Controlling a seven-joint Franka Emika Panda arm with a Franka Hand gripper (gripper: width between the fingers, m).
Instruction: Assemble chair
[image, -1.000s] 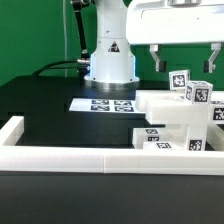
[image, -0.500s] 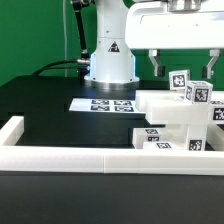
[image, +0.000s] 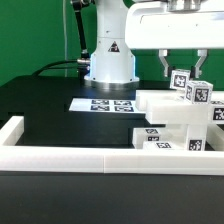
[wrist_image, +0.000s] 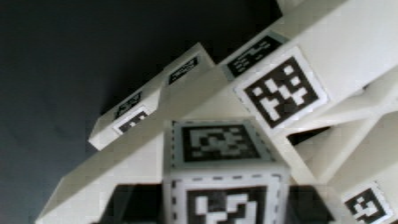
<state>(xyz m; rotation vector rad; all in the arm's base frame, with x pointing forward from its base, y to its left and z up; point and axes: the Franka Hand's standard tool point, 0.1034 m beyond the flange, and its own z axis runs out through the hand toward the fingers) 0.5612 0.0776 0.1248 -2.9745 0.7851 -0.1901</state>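
The gripper (image: 181, 66) is closing around a tagged white post (image: 180, 80) at the top of the chair parts (image: 175, 125). These are stacked on the black tabletop (image: 50, 105) at the exterior view's right, against the white border rail (image: 70, 158), probably for bracing.

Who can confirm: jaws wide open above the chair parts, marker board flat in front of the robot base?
Wrong on the jaws: the exterior view shows the gripper with its jaws closing on the top tagged chair part. The marker board does lie flat in front of the robot base.
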